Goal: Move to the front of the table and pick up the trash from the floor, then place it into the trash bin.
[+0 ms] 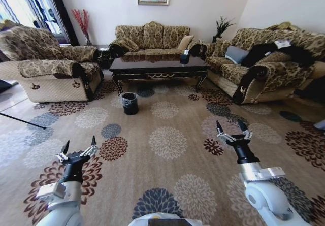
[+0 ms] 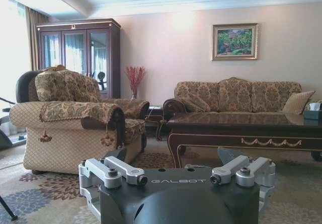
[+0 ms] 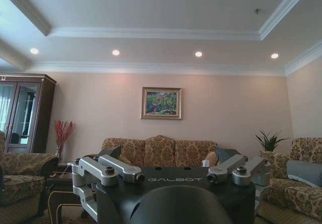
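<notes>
Fingers (image 1: 66, 147) of the left gripper (image 1: 79, 149) and the right gripper (image 1: 232, 128) stand spread wide and empty, both arms held out low over the beige carpet floor (image 1: 167, 175) patterned with round flower medallions in brown, grey, navy and cream. Well ahead, the small round black trash bin (image 1: 129, 103), lined with a crinkly clear plastic bag, sits on the carpet just in front of the long, low, glossy dark-wood coffee table (image 1: 158, 65) with gold trim and curved legs, ringed by brocade sofas. No litter can be picked out on the busy carpet from this far back; whatever lies there is too small to tell. Such scraps would likely be light, soft and easily crushed, best pinched across the narrowest part; the thin liner looks likely to yield under a touch.
</notes>
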Controlling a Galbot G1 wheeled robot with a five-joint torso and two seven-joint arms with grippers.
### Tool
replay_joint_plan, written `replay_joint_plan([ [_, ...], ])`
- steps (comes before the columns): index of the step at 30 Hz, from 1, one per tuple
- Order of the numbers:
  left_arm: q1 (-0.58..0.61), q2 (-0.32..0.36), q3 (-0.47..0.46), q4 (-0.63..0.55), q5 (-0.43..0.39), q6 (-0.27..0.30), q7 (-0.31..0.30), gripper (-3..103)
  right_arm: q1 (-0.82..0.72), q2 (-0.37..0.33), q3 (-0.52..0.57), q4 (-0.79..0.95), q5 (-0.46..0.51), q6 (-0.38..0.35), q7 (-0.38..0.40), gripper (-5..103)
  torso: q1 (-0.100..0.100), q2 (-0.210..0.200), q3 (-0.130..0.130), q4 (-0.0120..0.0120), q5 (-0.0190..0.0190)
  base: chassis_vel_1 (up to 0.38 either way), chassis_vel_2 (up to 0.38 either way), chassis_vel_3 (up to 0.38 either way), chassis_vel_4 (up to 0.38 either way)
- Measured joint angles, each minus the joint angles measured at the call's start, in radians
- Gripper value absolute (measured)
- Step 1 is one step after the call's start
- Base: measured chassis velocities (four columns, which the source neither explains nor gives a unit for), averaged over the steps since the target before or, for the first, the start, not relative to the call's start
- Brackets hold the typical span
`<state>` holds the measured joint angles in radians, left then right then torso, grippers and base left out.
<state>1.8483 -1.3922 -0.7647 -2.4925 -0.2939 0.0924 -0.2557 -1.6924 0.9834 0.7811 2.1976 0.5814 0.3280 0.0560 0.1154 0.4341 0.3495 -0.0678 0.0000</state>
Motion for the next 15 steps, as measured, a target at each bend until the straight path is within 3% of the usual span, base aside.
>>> replay_joint_plan([
  [15, 0.000, 0.000, 0.000, 0.000, 0.000, 0.000, 0.000, 100, 0.000, 0.000, 0.000, 0.000, 0.000, 0.000, 0.000, 100, 0.022, 0.059, 0.037, 0.0000, 0.0000, 0.000, 0.000, 0.000, 0.000],
])
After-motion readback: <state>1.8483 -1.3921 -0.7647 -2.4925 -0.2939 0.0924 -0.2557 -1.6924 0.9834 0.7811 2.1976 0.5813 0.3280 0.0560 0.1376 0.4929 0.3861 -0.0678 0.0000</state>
